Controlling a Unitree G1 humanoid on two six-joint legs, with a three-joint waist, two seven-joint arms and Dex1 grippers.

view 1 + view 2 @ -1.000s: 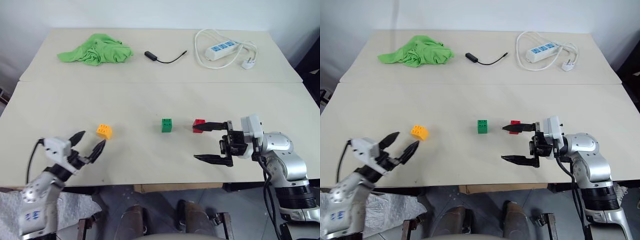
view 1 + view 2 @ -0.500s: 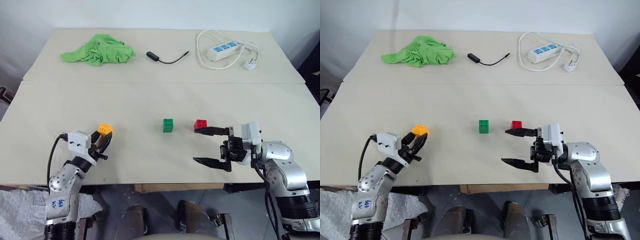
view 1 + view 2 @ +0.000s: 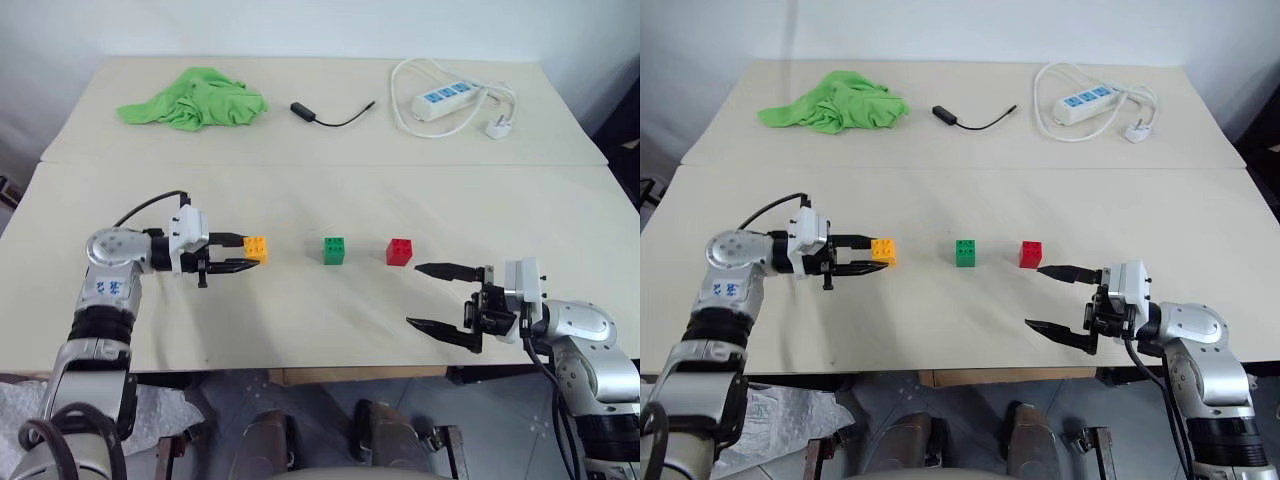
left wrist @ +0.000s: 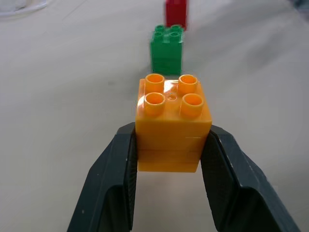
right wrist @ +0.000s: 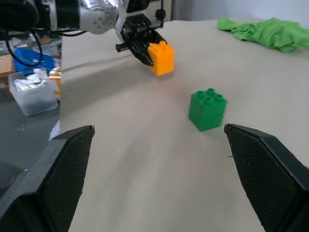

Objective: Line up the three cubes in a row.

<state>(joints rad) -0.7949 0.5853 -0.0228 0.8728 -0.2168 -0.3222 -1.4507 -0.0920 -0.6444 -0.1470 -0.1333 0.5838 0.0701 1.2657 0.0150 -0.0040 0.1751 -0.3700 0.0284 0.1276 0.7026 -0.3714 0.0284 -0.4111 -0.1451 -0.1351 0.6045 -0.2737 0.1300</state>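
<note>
The orange-yellow cube [image 4: 173,123] was pinched by its two flat side walls, low on the body, studs up and left clear. It was carried at the tips of the left gripper [image 3: 243,254], which was clamped on it from the left, level with the table [image 3: 320,320]. Whether the cube rested on the table or hung just above could not be told. The block was judged light and rigid, hard smooth plastic: unlikely to crush, but likely to slide or twist between the pads if squeezed off-centre. The flat opposite faces were reckoned the right hold, not the studded top.

To its right, a gap apart, the green cube [image 3: 335,250] stood upright, and further right again the red cube [image 3: 400,251], the two near each other. In the left wrist view the three were seen nearly in one line, green [image 4: 167,48] behind orange, red [image 4: 175,13] behind green. The row was judged almost made, with only the rest of the carry and the release left.

The right gripper [image 3: 440,296] was held near the table's near edge, right of and nearer than the red cube, jaws spread wide and nothing between them.

Along the far side, well apart, lay a green cloth [image 3: 195,98], a black adapter with cable [image 3: 301,109] and a white power strip [image 3: 441,98].
</note>
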